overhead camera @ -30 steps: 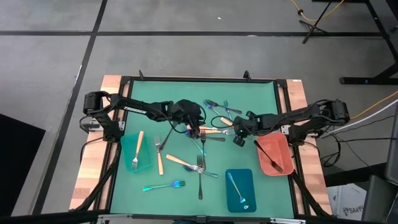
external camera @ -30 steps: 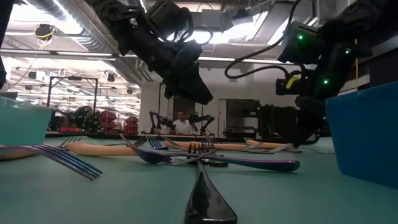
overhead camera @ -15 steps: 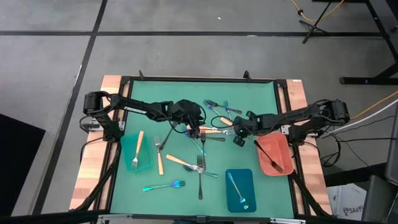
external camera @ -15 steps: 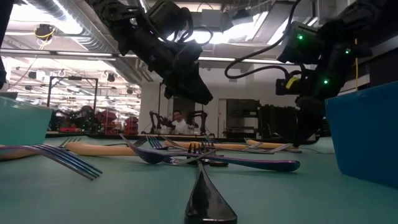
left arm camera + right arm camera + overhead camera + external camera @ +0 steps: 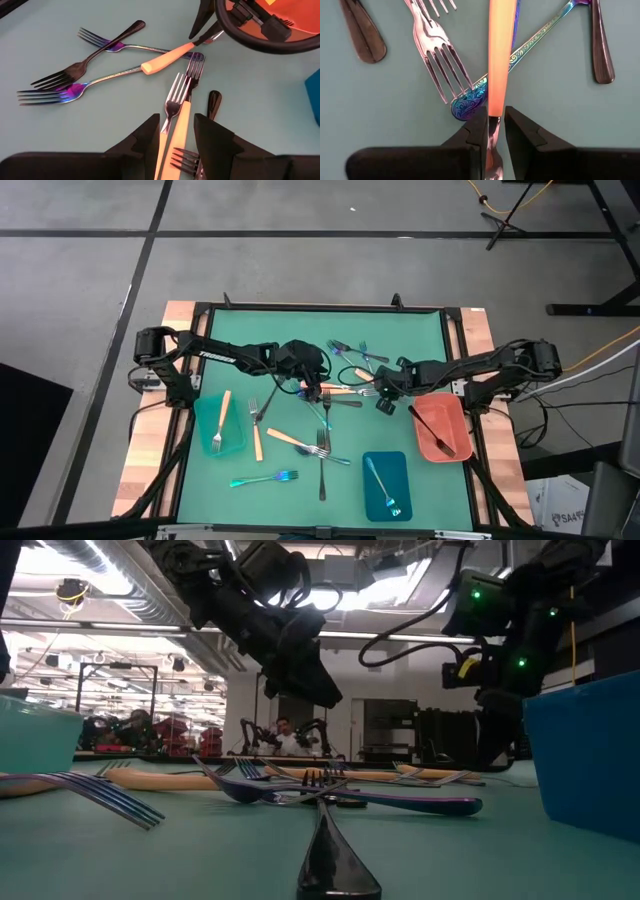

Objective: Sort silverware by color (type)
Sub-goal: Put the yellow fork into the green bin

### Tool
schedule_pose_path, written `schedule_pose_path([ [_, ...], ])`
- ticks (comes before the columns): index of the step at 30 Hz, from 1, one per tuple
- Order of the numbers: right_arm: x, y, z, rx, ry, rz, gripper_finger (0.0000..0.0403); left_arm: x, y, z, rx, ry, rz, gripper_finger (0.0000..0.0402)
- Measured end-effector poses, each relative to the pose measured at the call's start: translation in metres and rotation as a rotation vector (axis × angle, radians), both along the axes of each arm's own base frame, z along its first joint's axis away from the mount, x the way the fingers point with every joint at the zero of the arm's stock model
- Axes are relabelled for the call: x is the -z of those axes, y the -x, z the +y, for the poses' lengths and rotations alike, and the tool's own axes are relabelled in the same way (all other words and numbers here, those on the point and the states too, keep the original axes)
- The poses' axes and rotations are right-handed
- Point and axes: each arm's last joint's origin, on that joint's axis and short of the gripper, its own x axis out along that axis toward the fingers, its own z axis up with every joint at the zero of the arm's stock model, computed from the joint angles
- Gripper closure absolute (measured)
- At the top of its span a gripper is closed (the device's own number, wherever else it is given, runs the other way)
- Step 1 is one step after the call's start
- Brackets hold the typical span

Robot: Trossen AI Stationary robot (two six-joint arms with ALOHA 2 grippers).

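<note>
Seen from above: green surface point(image 5: 400, 340) strewn with silverware, both dark arms reaching to its middle. Right gripper point(image 5: 493, 131) low over the central pile, fingers point(image 5: 520, 131) nearly closed, straddling the metal end of an orange-handled utensil point(image 5: 500, 55) that lies across an iridescent fork point(image 5: 485, 90) and beside a silver fork point(image 5: 440, 60). Left gripper point(image 5: 176, 142) just left of the pile, fingers point(image 5: 215, 135) a small way open, straddling another orange-handled fork point(image 5: 172, 120) without clearly pressing on it. Further dark and iridescent forks fanned out nearby point(image 5: 75, 75). Near the front edge, more forks loose on the surface, among them an iridescent one point(image 5: 265, 479) and a dark one point(image 5: 322, 465). Teal tray point(image 5: 236, 442) at left holding one orange-handled piece point(image 5: 221, 421). Blue tray point(image 5: 400, 470) at front holding one blue-teal utensil point(image 5: 380, 485). Salmon-red tray point(image 5: 455, 420) at right holding one dark utensil point(image 5: 432, 431).
</note>
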Motion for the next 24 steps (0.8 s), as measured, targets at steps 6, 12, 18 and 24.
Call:
schedule_pose_path([
  [6, 0.000, 0.000, 0.000, 0.001, 0.001, 0.000, 0.0347, 0.000, 0.000, 0.000, 0.000, 0.000, 0.000, 0.0287],
  [12, 0.004, 0.001, 0.000, 0.001, -0.003, 0.035, 0.0347, 0.000, 0.000, 0.000, 0.000, 0.000, 0.000, 0.0287],
  [18, 0.016, -0.001, 0.000, 0.001, -0.005, 0.094, 0.0347, 0.000, 0.000, 0.000, 0.000, 0.000, 0.001, 0.0287],
  [24, 0.023, -0.004, 0.000, 0.000, -0.004, 0.123, 0.0347, 0.000, 0.000, 0.000, 0.000, 0.000, 0.001, 0.0287],
])
